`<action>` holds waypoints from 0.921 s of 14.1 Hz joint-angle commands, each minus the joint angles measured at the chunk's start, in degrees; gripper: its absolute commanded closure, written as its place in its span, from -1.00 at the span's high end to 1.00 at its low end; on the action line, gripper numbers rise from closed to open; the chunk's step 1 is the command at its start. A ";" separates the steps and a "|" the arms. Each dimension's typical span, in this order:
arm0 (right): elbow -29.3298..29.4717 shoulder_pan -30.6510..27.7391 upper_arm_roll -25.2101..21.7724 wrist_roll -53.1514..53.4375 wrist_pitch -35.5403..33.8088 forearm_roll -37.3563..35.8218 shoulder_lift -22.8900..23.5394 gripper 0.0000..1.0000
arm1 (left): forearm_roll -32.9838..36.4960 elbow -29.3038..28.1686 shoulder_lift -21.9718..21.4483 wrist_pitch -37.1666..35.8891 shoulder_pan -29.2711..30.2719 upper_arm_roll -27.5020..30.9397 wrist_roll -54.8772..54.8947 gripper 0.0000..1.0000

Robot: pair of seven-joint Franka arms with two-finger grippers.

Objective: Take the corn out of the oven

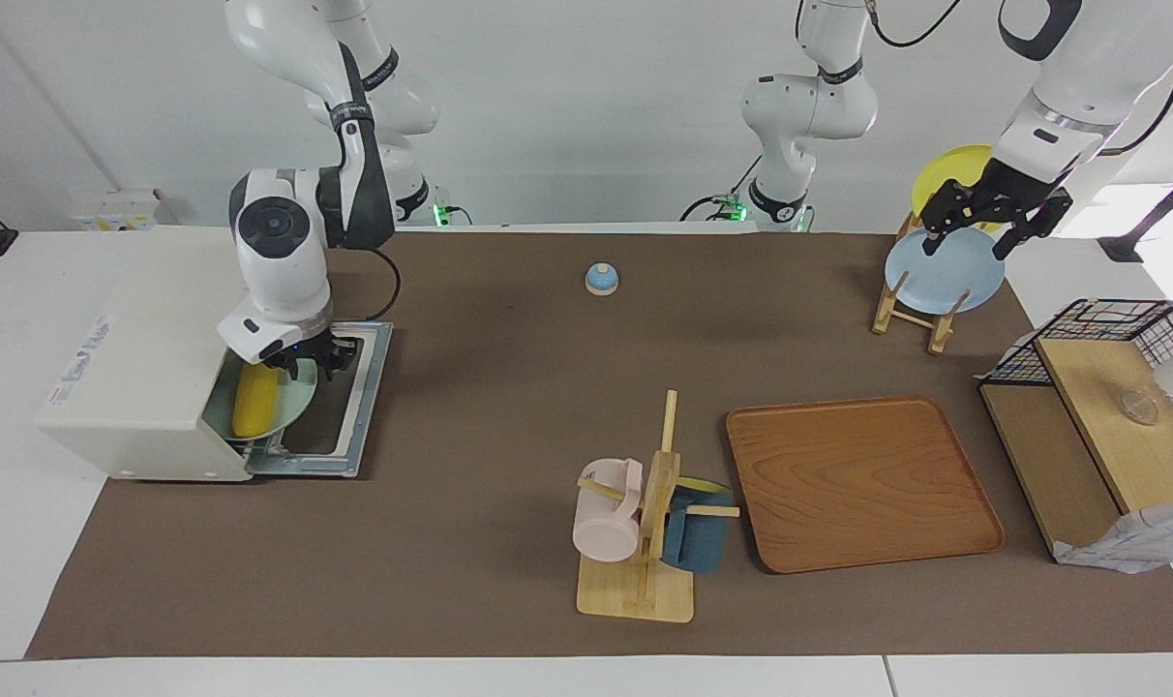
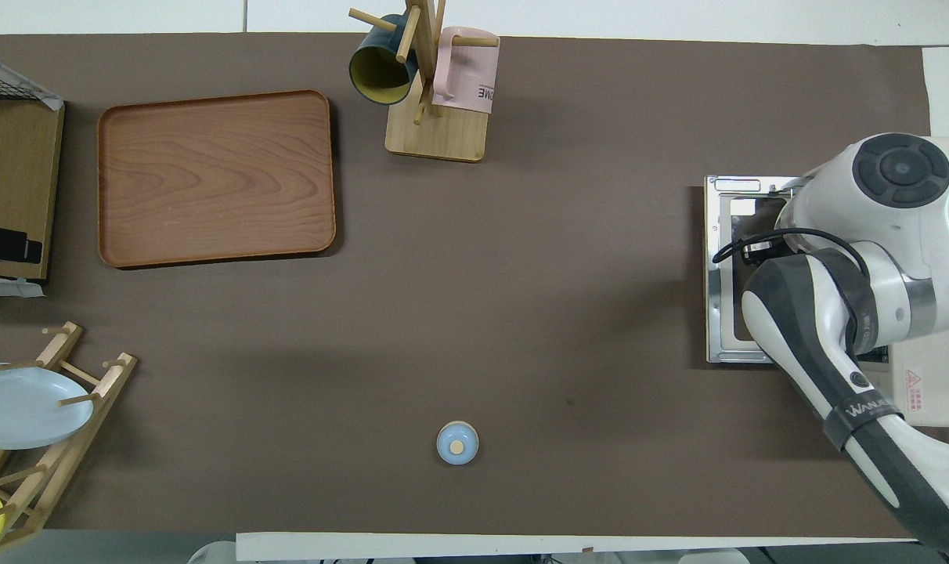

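The cream-white oven (image 1: 141, 358) stands at the right arm's end of the table, its door (image 1: 349, 407) folded down flat on the mat. The yellow corn (image 1: 255, 399) lies on a pale green plate (image 1: 296, 407) in the oven's mouth. My right gripper (image 1: 308, 366) hangs just over the plate's rim, beside the corn's tapered end. In the overhead view the right arm (image 2: 858, 258) hides the corn and plate; only the door (image 2: 721, 274) and a corner of the oven (image 2: 932, 392) show. My left gripper (image 1: 978, 232) waits open over the plate rack.
A wooden plate rack (image 1: 911, 310) holds a blue plate (image 1: 945, 271) and a round yellow plate (image 1: 954, 174). A wooden tray (image 1: 857, 479), a mug tree (image 1: 645, 542) with pink and blue mugs, a small blue knobbed lid (image 1: 601, 279) and a black wire basket (image 1: 1099, 329) stand on the mat.
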 commanded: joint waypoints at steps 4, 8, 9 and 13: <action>-1.60 -1.01 0.32 -5.95 2.93 -0.72 -0.34 -1.00 | 0.57 -2.67 -2.09 1.45 0.07 -0.05 -0.33 1.00; -1.07 -1.19 0.32 -6.05 2.59 -1.59 -0.17 -1.00 | 0.57 -2.67 -2.18 1.45 0.07 -0.05 -0.50 1.00; -0.55 -1.10 0.32 -5.87 2.33 -1.77 -0.08 -1.00 | 0.57 -2.67 -2.18 1.54 0.07 -0.05 -0.50 1.00; 6.90 4.15 0.50 0.43 -6.44 -1.69 1.94 -1.00 | 0.57 -2.59 -2.09 2.07 0.07 -0.05 -0.50 1.00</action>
